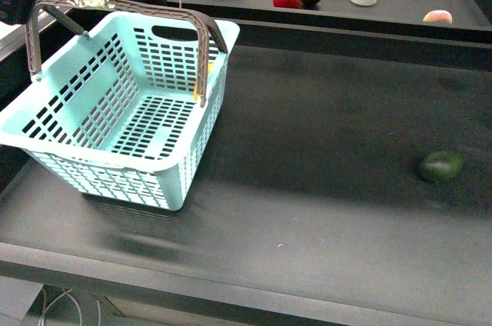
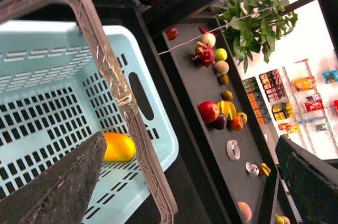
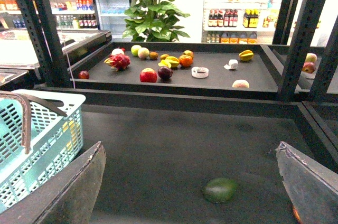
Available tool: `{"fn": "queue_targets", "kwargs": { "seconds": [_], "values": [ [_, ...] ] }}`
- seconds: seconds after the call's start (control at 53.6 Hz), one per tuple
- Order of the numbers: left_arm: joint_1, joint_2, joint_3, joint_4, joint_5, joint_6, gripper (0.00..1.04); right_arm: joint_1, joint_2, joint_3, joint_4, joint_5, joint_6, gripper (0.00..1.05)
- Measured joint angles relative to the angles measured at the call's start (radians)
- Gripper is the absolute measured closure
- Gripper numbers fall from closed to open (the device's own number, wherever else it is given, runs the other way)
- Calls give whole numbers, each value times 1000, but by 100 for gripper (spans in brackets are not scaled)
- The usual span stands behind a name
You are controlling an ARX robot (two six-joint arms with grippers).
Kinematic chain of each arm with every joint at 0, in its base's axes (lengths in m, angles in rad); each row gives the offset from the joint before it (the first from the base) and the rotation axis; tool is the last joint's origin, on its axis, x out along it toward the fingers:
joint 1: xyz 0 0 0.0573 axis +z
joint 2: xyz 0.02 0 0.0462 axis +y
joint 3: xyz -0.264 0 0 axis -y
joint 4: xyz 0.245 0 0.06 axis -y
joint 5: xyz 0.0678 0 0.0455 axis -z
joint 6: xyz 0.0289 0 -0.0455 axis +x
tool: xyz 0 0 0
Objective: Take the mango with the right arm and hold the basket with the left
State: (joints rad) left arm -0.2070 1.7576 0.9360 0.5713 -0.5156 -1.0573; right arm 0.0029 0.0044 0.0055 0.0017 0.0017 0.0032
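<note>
Well, dark table point(image 1: 323, 211) — basket point(image 1: 115, 118) (standing flat), green fruit point(image 1: 440, 165).

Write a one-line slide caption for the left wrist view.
Grey-brown hoop handle arches over the light-blue slotted plastic basket; a bright-yellow oblong mango lies against its wall.

No text, label or number is legible anywhere.

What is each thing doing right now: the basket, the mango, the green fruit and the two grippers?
basket: standing flat, both handles up.
mango: lying inside the basket, against its wall.
green fruit: lying alone on the table.
left gripper: open, beside a basket handle.
right gripper: open, holding nothing.
</note>
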Motion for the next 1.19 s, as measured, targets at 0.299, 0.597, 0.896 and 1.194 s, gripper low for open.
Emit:
{"fn": "queue_targets", "kwargs": {
  "seconds": [0.299, 0.597, 0.896, 1.194],
  "values": [
    [86, -428, -404, 19, -56, 107, 8, 0, 0, 0, 0, 0, 0, 8],
    [155, -714, -597, -134, -113, 62, 8, 0, 0, 0, 0, 0, 0, 8],
    [202, -725, -722, 184, 356, 453, 29, 0, 0, 0, 0, 0, 0, 8],
    [204, -920, -840, 160, 516, 1015, 89, 0, 0, 0, 0, 0, 0, 8]
  ]
}}
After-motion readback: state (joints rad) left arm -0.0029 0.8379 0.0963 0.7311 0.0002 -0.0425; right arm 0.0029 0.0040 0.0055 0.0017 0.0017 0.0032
